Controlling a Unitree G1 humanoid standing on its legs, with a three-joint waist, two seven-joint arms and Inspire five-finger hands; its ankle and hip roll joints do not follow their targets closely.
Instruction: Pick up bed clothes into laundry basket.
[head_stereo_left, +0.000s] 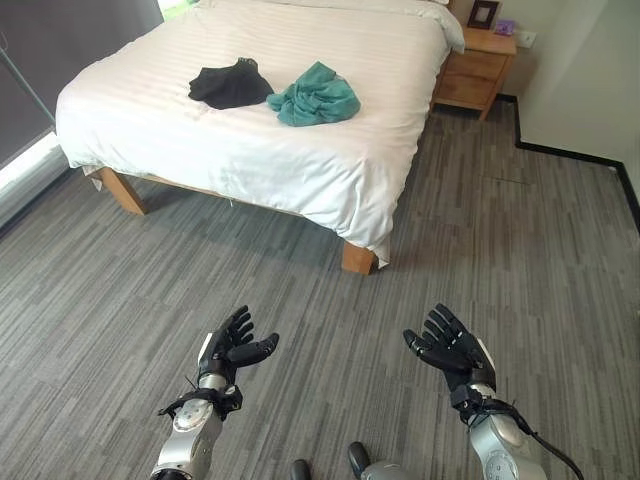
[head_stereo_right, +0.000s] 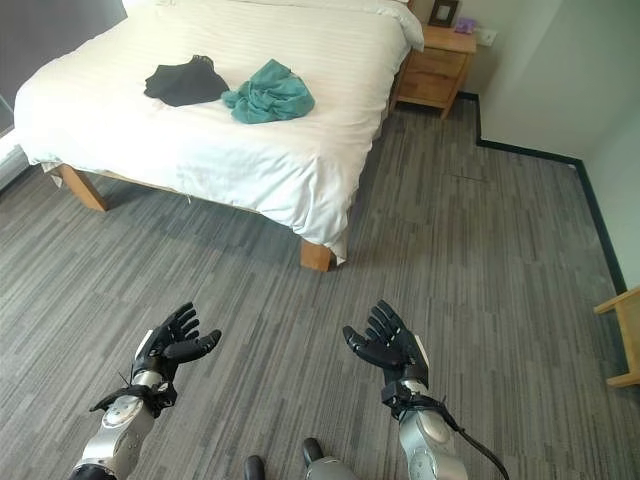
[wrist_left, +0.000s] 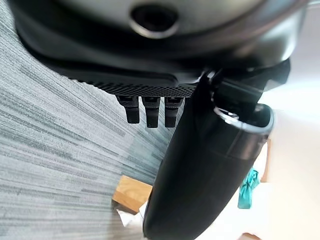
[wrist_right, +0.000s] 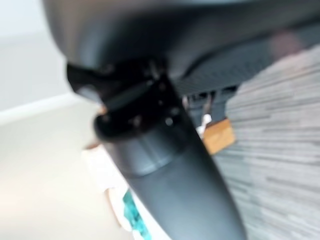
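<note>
While both hands hang empty above the floor, well short of the bed (head_stereo_left: 300, 160), the step in hand looks like the approach, and nothing has been picked up yet. The left hand (head_stereo_left: 232, 345) and the right hand (head_stereo_left: 455, 350) each hold their fingers straight and spread, palms turned inward, gripping nothing.

The clothes lie on the white cover: a black garment (head_stereo_left: 230, 84) and a crumpled teal garment (head_stereo_left: 316, 95), just beside each other and perhaps touching at one edge, toward the near side of the mattress. I see no laundry basket from here, so it needs finding before anything is carried off.

To do this well, I would walk up close to the near edge first, so that neither arm has to stretch across the bed. Loose cloth slips, so a full curl around a thick fold of the teal heap should serve better than a fingertip pinch, taking care not to catch the cover below.

Grey striped carpet (head_stereo_left: 500, 230) covers the floor. A wooden nightstand (head_stereo_left: 477, 68) stands beside the bed's head, bearing a small picture frame (head_stereo_left: 483, 14), against a pale wall with dark skirting.
</note>
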